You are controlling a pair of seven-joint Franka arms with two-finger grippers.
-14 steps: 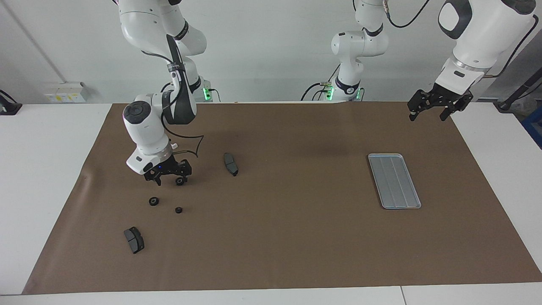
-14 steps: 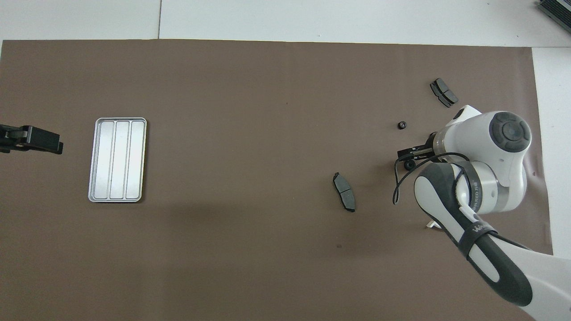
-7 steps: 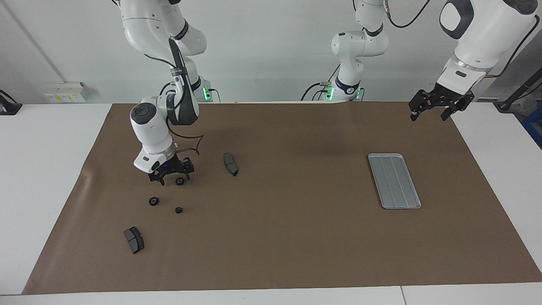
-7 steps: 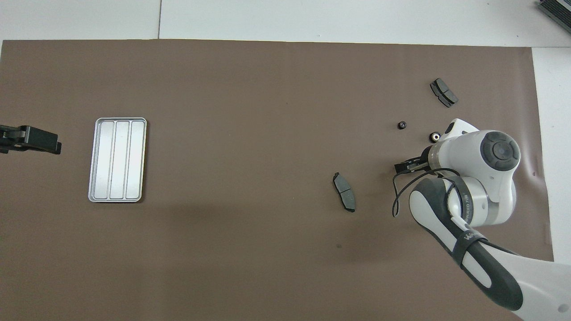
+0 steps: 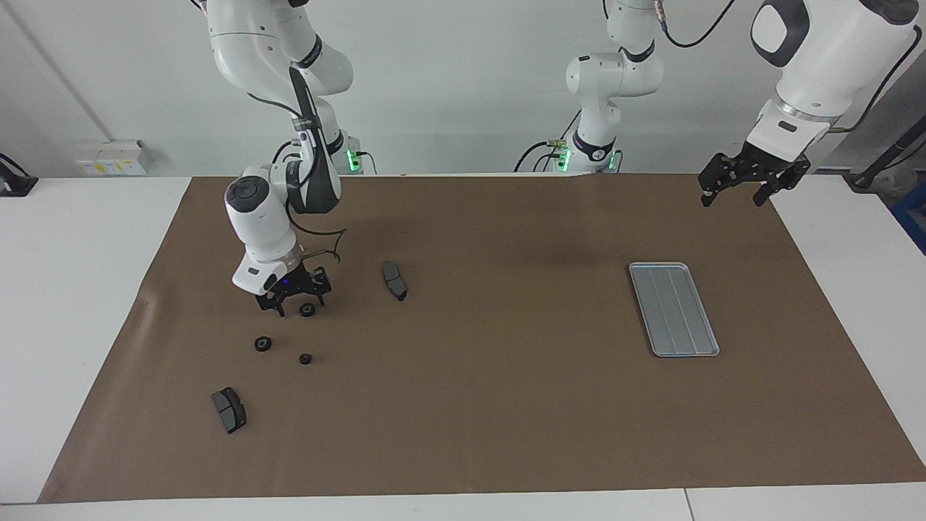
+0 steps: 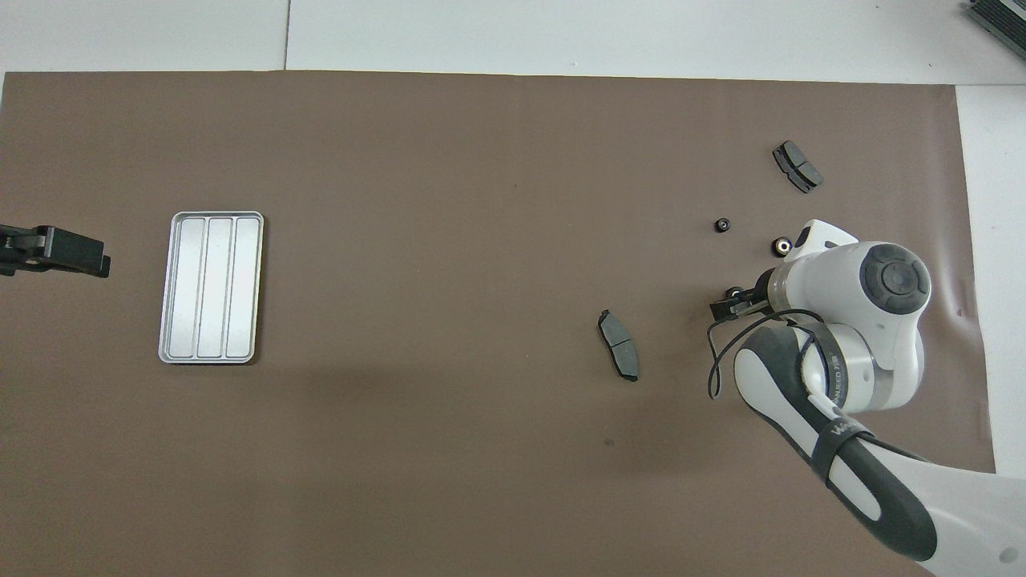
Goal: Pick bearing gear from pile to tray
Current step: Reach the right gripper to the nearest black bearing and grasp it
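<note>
The pile lies at the right arm's end of the brown mat: three tiny black round pieces (image 5: 307,310) (image 5: 262,344) (image 5: 305,358) and two dark grey brake pads (image 5: 394,280) (image 5: 228,409). The white bracket is hidden. My right gripper (image 5: 295,302) is open and low over the mat, with the nearest round piece (image 6: 733,293) at its fingertips; I cannot tell if they touch. The silver tray (image 5: 673,309) lies empty toward the left arm's end, also in the overhead view (image 6: 211,286). My left gripper (image 5: 752,184) is open and waits high over that end of the mat.
In the overhead view the other round pieces (image 6: 722,225) (image 6: 780,246) and one brake pad (image 6: 797,166) lie farther from the robots than the right gripper (image 6: 731,303). The second pad (image 6: 619,344) lies beside it toward the table's middle. White table borders the mat.
My right gripper has come lower and turned, drawing in around the nearest round piece. Its wrist shifted, uncovering another round piece from above. The left arm has barely moved.
</note>
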